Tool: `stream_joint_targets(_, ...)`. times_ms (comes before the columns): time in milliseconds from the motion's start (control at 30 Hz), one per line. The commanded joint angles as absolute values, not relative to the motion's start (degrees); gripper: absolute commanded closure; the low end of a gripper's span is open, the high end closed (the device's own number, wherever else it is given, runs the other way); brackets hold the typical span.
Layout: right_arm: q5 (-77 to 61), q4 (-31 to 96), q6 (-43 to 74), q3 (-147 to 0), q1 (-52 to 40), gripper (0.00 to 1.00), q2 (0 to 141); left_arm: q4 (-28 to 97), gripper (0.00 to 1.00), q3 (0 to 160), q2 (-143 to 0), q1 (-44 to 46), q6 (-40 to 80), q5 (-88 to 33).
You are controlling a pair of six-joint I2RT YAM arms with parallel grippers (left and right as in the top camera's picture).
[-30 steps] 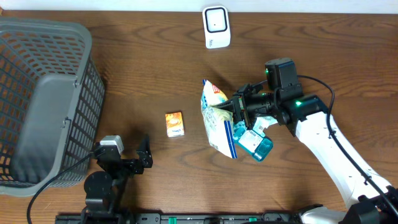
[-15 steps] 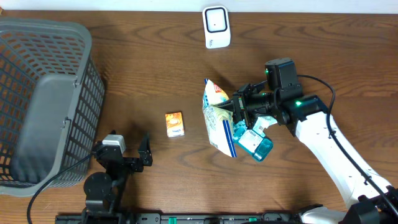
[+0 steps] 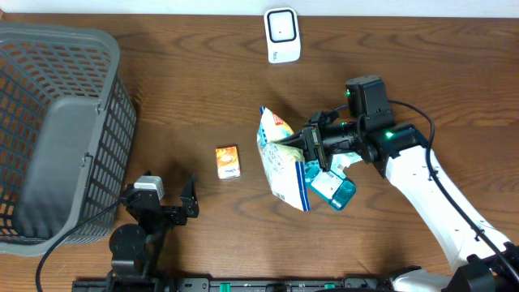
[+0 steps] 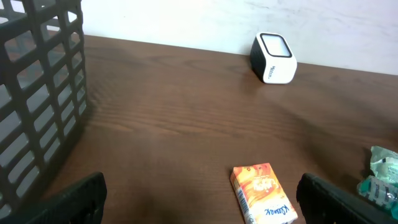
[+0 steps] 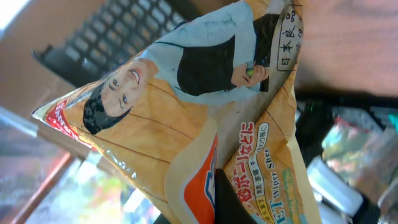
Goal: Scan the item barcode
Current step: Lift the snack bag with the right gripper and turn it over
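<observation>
The bag [image 3: 280, 166] has swung a bit left, pinched tight in the right jaws. The left jaws stay wide.

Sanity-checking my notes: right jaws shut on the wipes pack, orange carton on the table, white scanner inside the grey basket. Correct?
Not quite: overhead shows the white scanner on the table, outside the grey basket. The wipes pack grip and orange carton are as stated.

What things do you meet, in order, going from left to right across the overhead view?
grey basket → orange box → printed bag → white arm
</observation>
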State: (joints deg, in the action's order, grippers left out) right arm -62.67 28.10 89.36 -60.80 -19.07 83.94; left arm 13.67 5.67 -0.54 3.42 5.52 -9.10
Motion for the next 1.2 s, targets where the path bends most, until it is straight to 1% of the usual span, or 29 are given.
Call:
stream_joint_targets(0,-72.47,28.12,89.52,-61.17,-19.09,0.98,83.57,15.77,0.02,4.93,-0.64,3.33,4.54,-9.85)
stream_joint_targets(167,-75.07,28.12,93.65,-61.17,-19.03,0.99,83.57,15.77,0.02,4.93,-0.64,3.33,4.54,-9.85)
stream_joint_targets(333,-81.82,28.08,97.32,-61.17,-17.85,0.99,83.57,15.77,0.02,4.93,-0.64,3.33,4.54,-9.85)
stream_joint_targets(433,-86.41,28.05,97.12,-61.17,-16.95,0.98,83.57,15.77,0.02,4.93,-0.64,3.33,4.54,-9.85)
stream_joint_targets(500,-89.49,28.05,92.31,-61.17,-16.38,0.98,83.57,15.77,0.02,4.93,-0.64,3.33,4.54,-9.85)
stream_joint_targets(700,-89.49,28.08,90.61,-61.17,-16.16,0.98,83.48,15.77,0.02,4.93,-0.64,3.33,4.54,-9.87)
stream_joint_targets(1000,-89.49,28.05,92.68,-61.17,-16.05,0.98,83.48,15.77,0.02,4.93,-0.64,3.33,4.54,-9.85)
stream_joint_targets(1100,-88.86,28.10,89.69,-61.17,-16.05,0.99,83.48,15.77,0.02,4.93,-0.64,3.33,4.54,-9.85)
stream_joint_targets(1167,-85.93,28.08,86.61,-61.17,-16.08,0.98,83.48,15.77,0.02,4.93,-0.64,3.33,4.54,-9.85)
